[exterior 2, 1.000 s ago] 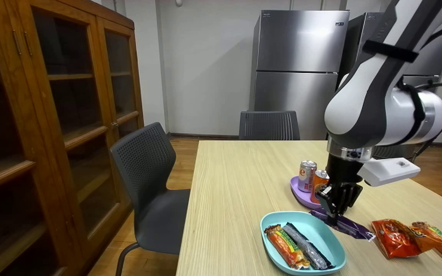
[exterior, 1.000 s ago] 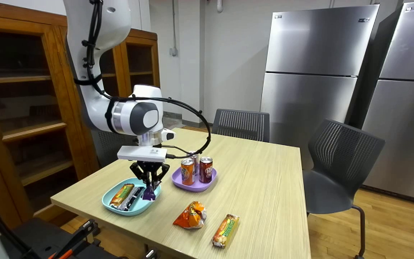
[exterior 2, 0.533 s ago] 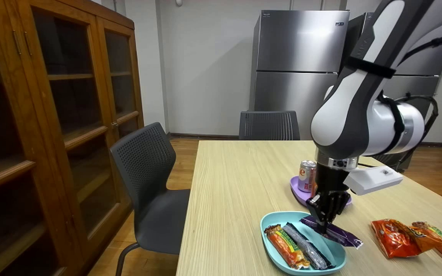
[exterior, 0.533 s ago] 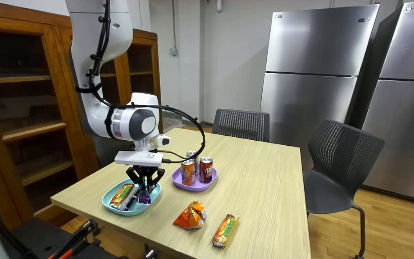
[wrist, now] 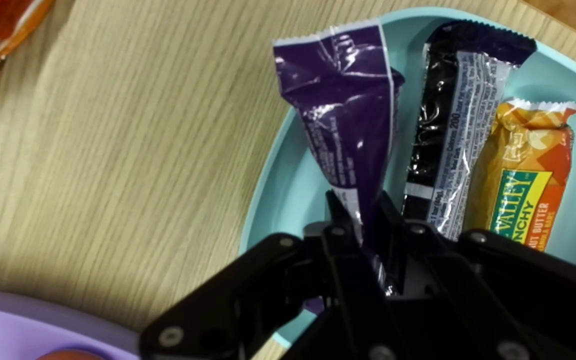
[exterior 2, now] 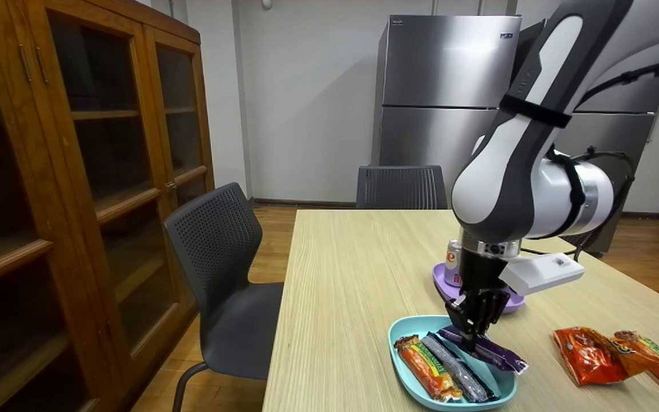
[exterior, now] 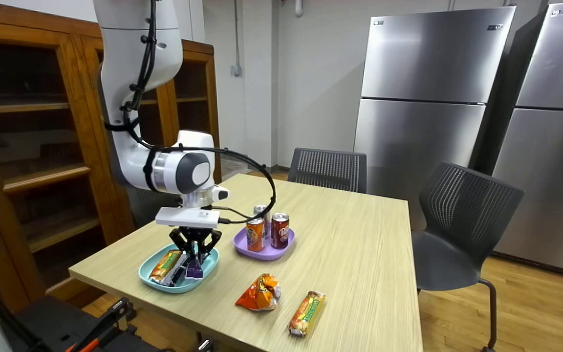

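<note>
In wrist view we see fingers (wrist: 392, 222) pinching the purple-wrapped bar (wrist: 355, 115) over the blue tray (wrist: 288, 195), long axis roughly 12-to-6 o'clock, top end crossing its edge, black-wrapped bar (wrist: 445, 135) at 1 to 2 o'clock from the fingers.

Both exterior views: set higher than the wood-grain table (exterior: 350, 234), tipped down a little, facing across it to a stainless-steel refrigerator (exterior: 423, 127). In an exterior view, robot arm (exterior: 162, 168) at picture left. In an exterior view, lens nearer the turquoise tray (exterior 2: 496, 380), robot arm in from picture right, wooden cabinet (exterior 2: 147, 114) along picture left. Wrist view: very close, steeply down past the gripper (wrist: 362, 210); shares turquoise tray and part of purple tray (wrist: 13, 325) with both exteriors.
</note>
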You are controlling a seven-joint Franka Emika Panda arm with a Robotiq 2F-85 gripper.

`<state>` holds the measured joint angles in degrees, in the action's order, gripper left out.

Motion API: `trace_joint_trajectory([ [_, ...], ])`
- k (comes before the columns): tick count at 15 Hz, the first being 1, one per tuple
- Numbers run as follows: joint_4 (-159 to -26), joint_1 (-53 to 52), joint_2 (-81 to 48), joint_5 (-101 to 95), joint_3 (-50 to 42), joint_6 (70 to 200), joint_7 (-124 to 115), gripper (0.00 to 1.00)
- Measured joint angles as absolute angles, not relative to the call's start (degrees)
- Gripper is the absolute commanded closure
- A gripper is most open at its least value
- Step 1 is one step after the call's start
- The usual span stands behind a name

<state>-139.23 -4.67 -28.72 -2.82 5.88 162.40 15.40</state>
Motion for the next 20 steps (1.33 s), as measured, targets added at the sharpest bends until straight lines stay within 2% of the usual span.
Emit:
trace_joint_trajectory([
  [7, -138.7, -4.1, -28.4, -2.8, 6.1, 162.4, 15.4, 0.01],
  [20, -139.8, 9.0, -21.1, -1.5, 6.7, 162.4, 19.5, 0.0],
])
